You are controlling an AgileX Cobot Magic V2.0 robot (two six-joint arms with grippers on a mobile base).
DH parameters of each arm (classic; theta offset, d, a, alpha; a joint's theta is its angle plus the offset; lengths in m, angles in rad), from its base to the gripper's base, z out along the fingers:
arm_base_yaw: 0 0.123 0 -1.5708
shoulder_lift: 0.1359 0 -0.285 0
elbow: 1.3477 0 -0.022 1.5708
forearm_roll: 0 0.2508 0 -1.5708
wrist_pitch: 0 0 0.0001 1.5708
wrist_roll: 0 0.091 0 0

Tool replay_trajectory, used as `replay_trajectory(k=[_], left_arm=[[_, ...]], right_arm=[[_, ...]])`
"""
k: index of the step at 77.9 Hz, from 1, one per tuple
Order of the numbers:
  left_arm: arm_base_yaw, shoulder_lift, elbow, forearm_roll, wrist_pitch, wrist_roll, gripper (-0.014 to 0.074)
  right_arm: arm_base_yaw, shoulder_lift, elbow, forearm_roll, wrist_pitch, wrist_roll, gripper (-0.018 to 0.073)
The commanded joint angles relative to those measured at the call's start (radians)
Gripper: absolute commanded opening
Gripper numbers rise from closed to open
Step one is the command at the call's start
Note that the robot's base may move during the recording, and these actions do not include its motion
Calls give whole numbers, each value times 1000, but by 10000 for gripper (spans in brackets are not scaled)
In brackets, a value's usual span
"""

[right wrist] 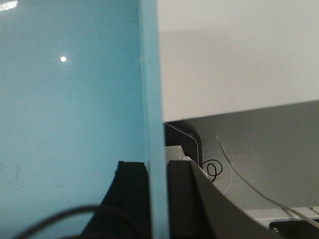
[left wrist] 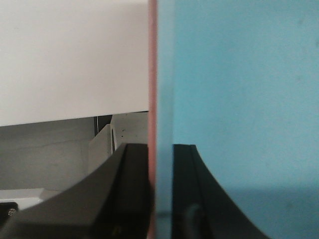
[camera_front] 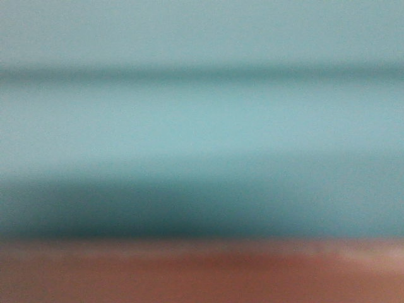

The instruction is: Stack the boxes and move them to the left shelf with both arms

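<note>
– While the left claw (left wrist: 160,164) sits low in the left wrist view, what lies between its two black fingers (left wrist: 124,199)?

– Two walls pressed together: a thin edge of the pink tub (left wrist: 152,74) on the left, and the wall of the aqua tub (left wrist: 239,99) right against it. One finger lies against the pink side and the other against the aqua side. So the claw is narrow and clamped on both walls at once. A white panel (left wrist: 75,55) fills the upper left behind them.

– And the front view?

– It is badly blurred. The aqua tub fills nearly the whole picture, with a band of the pink tub along the bottom edge. From the colours, the aqua one seems nested in the pink one. I cannot tell what the pair rests on.

– What about the right claw (right wrist: 157,169)?

– It is narrow as well, gripping the aqua tub's wall with one black finger on each side. The tub's glossy face fills the left of that view and carries a small bright glint. To the right, a thin dark cable loop (right wrist: 214,169) lies just beside the outer finger.
</note>
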Motion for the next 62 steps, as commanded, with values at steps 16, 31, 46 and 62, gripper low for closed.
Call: replay_trajectory(k=[16,31,46,62], left_arm=[[-11,-29,-33,-39,65,-9,7],[-11,-29,-33,-39,65,-9,7],[-11,-29,-33,-39,65,-9,7],[-11,-29,-33,-39,65,-9,7]], right_arm=[[-2,-34,-31,-51,27,0,57],[-2,-34,-31,-51,28,0,57],[-2,-34,-31,-51,28,0,57],[-2,-34,-31,-51,28,0,57]])
